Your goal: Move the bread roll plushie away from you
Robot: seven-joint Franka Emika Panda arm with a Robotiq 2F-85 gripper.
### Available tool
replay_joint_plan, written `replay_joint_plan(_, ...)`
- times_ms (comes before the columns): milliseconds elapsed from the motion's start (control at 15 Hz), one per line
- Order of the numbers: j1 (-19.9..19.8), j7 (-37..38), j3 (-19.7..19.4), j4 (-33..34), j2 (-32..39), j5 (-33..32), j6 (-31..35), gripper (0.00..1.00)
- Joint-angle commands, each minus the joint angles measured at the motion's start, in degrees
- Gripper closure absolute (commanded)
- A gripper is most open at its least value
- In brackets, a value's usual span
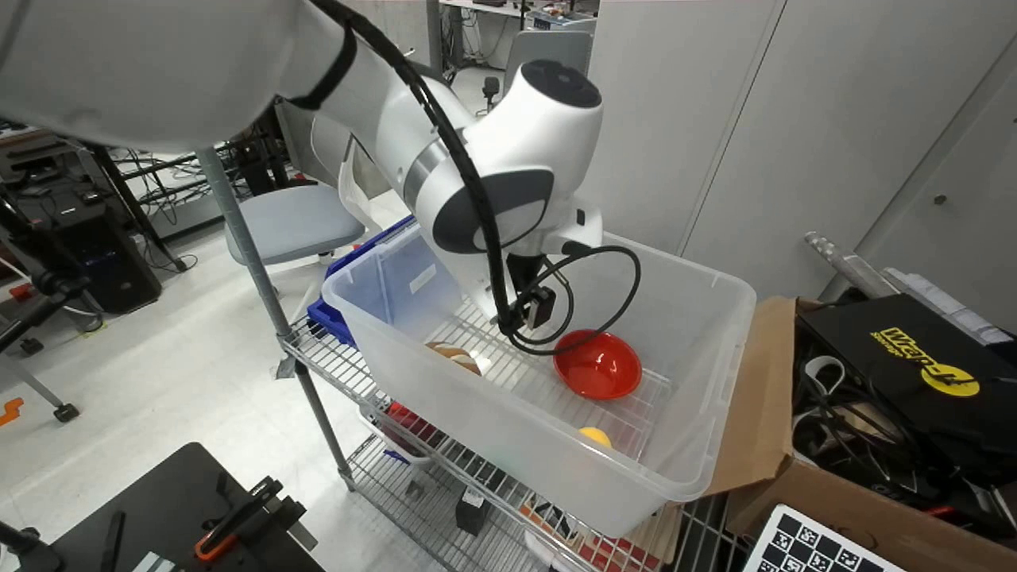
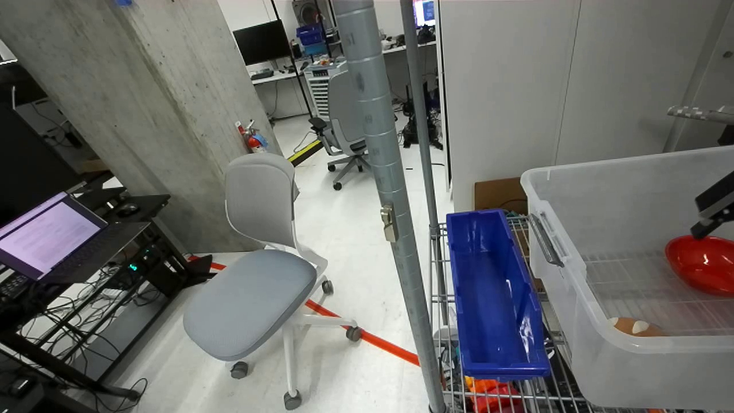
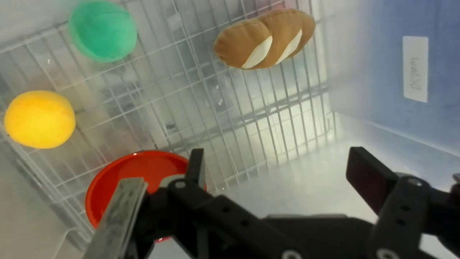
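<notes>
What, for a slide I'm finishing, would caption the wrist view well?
Bread roll plushie, red bowl, yellow lump and green lump lie apart in a translucent bin beyond the open gripper.

White arm (image 1: 389, 119) bent downward, black claw (image 3: 276, 165) spread wide

Wrist view: the lower edge cuts off the claw (image 3: 276, 169), which hides part of the red bowl (image 3: 151, 167) below one finger. Writing on the pale label (image 3: 415, 68), well apart from the claw, is too blurred to read; shapes (image 3: 125, 136) beneath the bin (image 3: 381, 72) cannot be identified. In both exterior views, a wall of the bin hides part of the bread roll plushie (image 2: 631, 325), lower than the claw. In an exterior view it also masks part of the yellow ball (image 1: 594, 437), below the claw. In an exterior view, the right edge truncates claw, red bowl (image 2: 702, 264) and bin.
</notes>
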Motion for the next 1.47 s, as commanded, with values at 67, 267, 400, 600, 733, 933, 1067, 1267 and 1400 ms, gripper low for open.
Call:
replay_joint_plan(67, 0.1, 3.3, 2.0, 4.5, 7.0, -5.4, -2.9, 0.0)
replay_joint_plan(267, 1.6, 5.7, 2.1, 5.7, 10.6, -8.7, -3.2, 0.0)
replay_joint_plan(400, 2.4, 5.9, 1.9, 5.8, 11.7, -11.5, -4.4, 0.0)
replay_joint_plan(600, 2.7, 3.4, 2.4, 4.2, 12.7, -14.6, -3.8, 0.0)
replay_joint_plan(733, 2.8, 1.9, 3.1, 4.0, 14.0, -15.7, -1.7, 0.0)
replay_joint_plan(933, 3.0, 0.4, 4.0, 4.8, 16.6, -16.4, 1.0, 0.0)
replay_joint_plan(1067, 3.4, 0.2, 4.5, 7.1, 18.1, -16.9, 0.6, 0.0)
replay_joint_plan(1267, 4.1, -0.5, 4.8, 9.1, 19.7, -17.9, 0.8, 0.0)
replay_joint_plan(1400, 4.4, -0.9, 4.9, 10.4, 20.2, -18.8, 0.6, 0.0)
